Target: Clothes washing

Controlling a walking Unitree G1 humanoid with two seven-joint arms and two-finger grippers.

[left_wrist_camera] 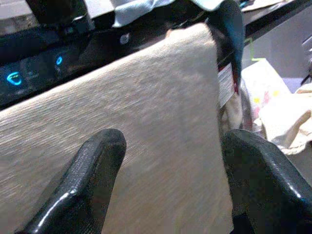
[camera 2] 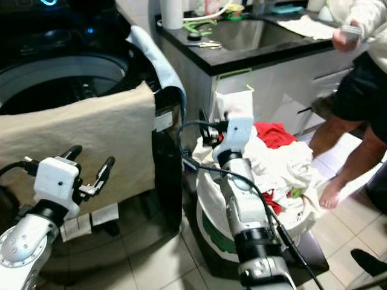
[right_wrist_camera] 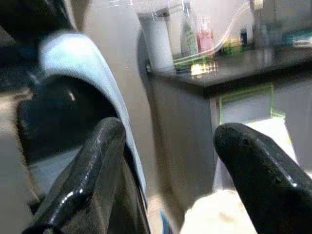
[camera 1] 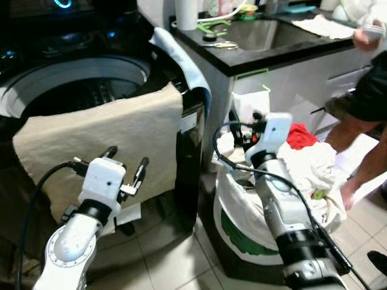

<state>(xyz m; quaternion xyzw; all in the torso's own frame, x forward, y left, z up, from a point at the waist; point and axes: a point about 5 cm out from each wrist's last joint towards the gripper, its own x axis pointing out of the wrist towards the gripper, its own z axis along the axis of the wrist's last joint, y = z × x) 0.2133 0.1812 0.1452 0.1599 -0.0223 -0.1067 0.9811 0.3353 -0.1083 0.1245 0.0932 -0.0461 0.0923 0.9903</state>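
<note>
A black top-loading washer [camera 1: 78, 78] stands open at the left. A beige cloth [camera 1: 103, 136] hangs from its drum over the front rim. A light blue cloth [camera 1: 181, 57] lies over the washer's right corner. My left gripper [camera 1: 128, 157] is open just in front of the beige cloth [left_wrist_camera: 146, 112], holding nothing. To the right, a laundry basket [camera 1: 242, 223] holds white clothes [camera 1: 311, 166] and a red garment [camera 1: 300, 136]. My right gripper [camera 1: 245, 121] hovers open above the basket's far-left rim, pointing toward the washer's side and the blue cloth [right_wrist_camera: 87, 63].
A dark counter [camera 1: 272, 57] with a sink [camera 1: 260, 30], scissors [camera 1: 221, 44] and bottles runs behind the basket. A person [camera 1: 363, 121] stands barefoot at the right, close to the basket. White tile floor [camera 1: 175, 260] lies between washer and basket.
</note>
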